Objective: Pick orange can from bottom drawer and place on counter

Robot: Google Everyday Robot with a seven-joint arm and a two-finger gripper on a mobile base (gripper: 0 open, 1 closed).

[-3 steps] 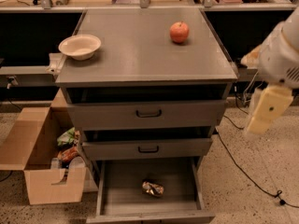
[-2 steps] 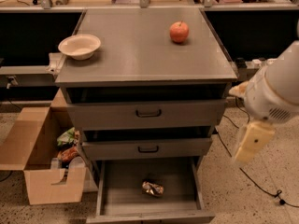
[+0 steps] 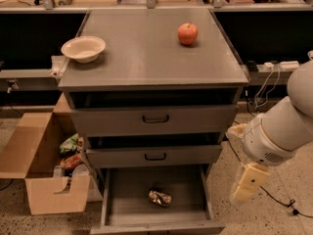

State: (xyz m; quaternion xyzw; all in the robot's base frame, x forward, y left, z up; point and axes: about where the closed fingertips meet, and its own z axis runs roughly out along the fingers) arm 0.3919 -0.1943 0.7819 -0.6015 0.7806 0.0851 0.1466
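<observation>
The orange can (image 3: 160,197), small, dented and shiny, lies on its side on the floor of the bottom drawer (image 3: 128,186), which is pulled open at the foot of the cabinet. The counter (image 3: 146,58) is the cabinet's flat grey top. My gripper (image 3: 246,184), cream-coloured, hangs from the white arm (image 3: 283,126) to the right of the open drawer, above floor level and outside the drawer. It is apart from the can and holds nothing that I can see.
A red-orange apple (image 3: 187,33) and a beige bowl (image 3: 83,48) stand on the counter. Two shut grey drawers with black handles (image 3: 155,118) sit above the open one. An open cardboard box (image 3: 44,180) with packets stands on the left. Cables (image 3: 286,207) lie on the floor at right.
The arm and gripper have moved downward, from beside the upper drawers to beside the open bottom drawer. The can, apple and bowl have not moved.
</observation>
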